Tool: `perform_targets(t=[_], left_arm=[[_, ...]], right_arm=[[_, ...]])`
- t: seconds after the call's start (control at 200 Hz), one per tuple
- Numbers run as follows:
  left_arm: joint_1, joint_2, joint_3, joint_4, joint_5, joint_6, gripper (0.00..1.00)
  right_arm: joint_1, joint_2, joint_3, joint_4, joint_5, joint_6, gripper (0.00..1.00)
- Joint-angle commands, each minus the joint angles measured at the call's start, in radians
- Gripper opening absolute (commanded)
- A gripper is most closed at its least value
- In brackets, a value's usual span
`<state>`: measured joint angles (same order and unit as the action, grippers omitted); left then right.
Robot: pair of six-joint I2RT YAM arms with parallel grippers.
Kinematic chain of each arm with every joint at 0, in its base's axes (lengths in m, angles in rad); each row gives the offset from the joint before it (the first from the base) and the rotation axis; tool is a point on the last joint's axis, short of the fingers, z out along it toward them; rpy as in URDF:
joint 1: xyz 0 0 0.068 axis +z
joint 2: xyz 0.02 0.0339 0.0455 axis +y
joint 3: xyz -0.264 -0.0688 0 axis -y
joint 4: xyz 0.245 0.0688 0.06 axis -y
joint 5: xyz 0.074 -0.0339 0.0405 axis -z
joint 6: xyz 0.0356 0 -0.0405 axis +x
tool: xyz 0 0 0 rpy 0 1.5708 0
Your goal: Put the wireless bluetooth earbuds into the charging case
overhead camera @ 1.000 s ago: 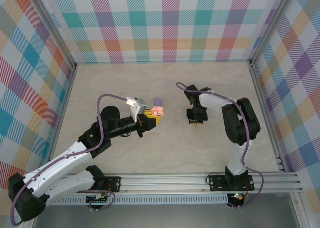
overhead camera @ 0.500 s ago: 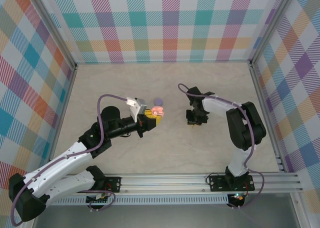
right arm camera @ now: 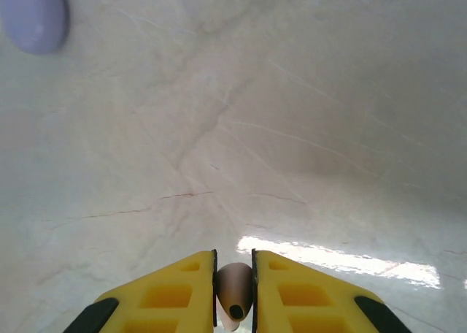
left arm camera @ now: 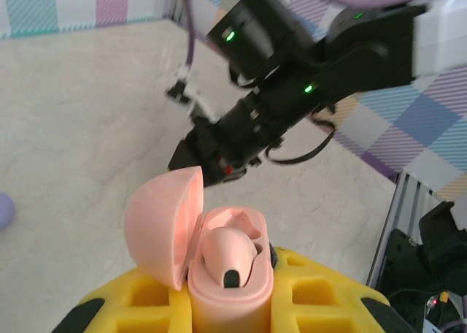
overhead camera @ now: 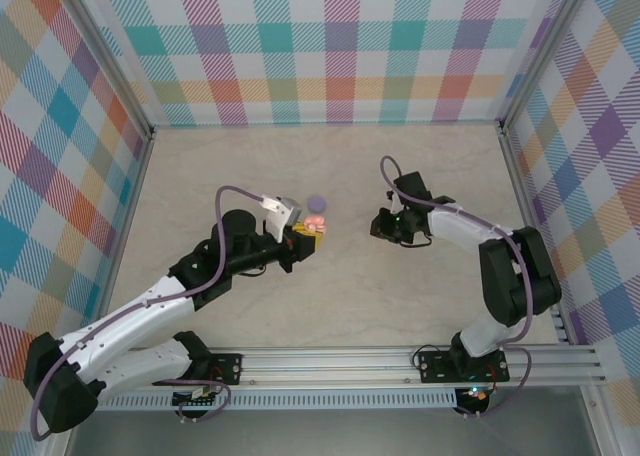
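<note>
My left gripper [overhead camera: 310, 232] is shut on a pink charging case [left arm camera: 230, 278], held upright between its yellow fingers [left arm camera: 332, 296]. The case's lid [left arm camera: 162, 227] stands open to the left, and one pale pink earbud [left arm camera: 228, 251] lies in the case beside a free socket. My right gripper [right arm camera: 233, 278] is shut on a second pale pink earbud [right arm camera: 235, 288], pinched between its yellow pads above the table. In the top view the right gripper [overhead camera: 379, 224] hangs to the right of the case [overhead camera: 316, 220], apart from it.
A round purple case [overhead camera: 317, 202] lies on the marble table just behind the pink one, and it appears as a purple case [right arm camera: 33, 13] at the right wrist view's top left. Checkered walls [overhead camera: 340, 46] enclose the table. The right arm [left arm camera: 292, 92] hangs before the left wrist camera.
The right gripper has closed further on the earbud and risen off the table, its wrist turning. The left arm has edged forward, still holding the case.
</note>
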<state>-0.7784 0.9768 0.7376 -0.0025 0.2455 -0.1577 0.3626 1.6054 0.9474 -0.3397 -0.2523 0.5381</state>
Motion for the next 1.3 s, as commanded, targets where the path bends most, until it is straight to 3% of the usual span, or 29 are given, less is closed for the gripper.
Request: perform_targets(t=[0.0, 0.295, 0.8, 1.295], left_arm=[[-0.013, 0.044, 0.038, -0.013, -0.001, -0.028, 0.0], [0.01, 0.136, 0.025, 0.085, 0.024, -0.102, 0.0], [0.015, 0.217, -0.003, 0.349, 0.14, -0.183, 0.0], [-0.018, 0.202, -0.007, 0.514, 0.263, -0.108, 0.0]], right_arm=[[-0.022, -0.082, -0.037, 0.119, -0.099, 0.043, 0.17], [-0.033, -0.287, -0.097, 0.219, -0.219, 0.088, 0.18], [-0.027, -0.606, -0.154, 0.334, -0.29, 0.133, 0.2], [0.119, -0.733, -0.141, 0.415, -0.222, 0.111, 0.21]])
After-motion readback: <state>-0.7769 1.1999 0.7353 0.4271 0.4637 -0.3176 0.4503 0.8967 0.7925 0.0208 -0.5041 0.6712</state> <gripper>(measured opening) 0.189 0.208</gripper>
